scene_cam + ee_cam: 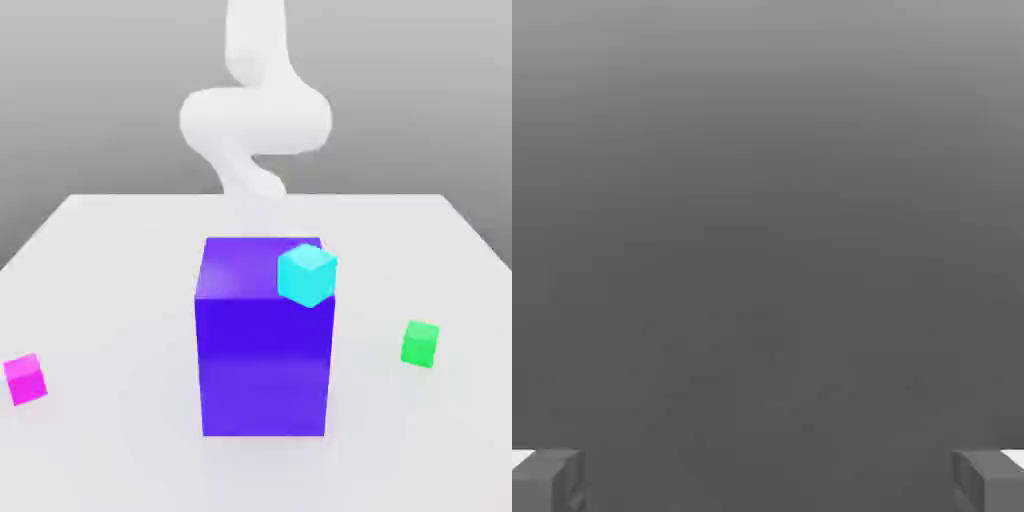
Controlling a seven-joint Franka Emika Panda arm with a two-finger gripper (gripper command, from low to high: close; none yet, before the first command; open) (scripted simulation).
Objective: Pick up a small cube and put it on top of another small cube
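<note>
The gripper (768, 480) has its fingers (547, 478) spread wide with nothing between them. The pink cube (24, 379) sits on the table at the exterior view's left; the green cube (420, 343) lies to the right, the blue block (262, 370) between them.

Pincer (768, 480) wide open, empty

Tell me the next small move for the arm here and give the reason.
Probably swing the open pincer toward the magenta cube and bring it above it. That cube lies alone on the white table at the exterior view's left, untouched, while the green cube it must go onto waits at the right. The tall blue-purple block with the cyan cube stands between them, so pass clear of it.
</note>
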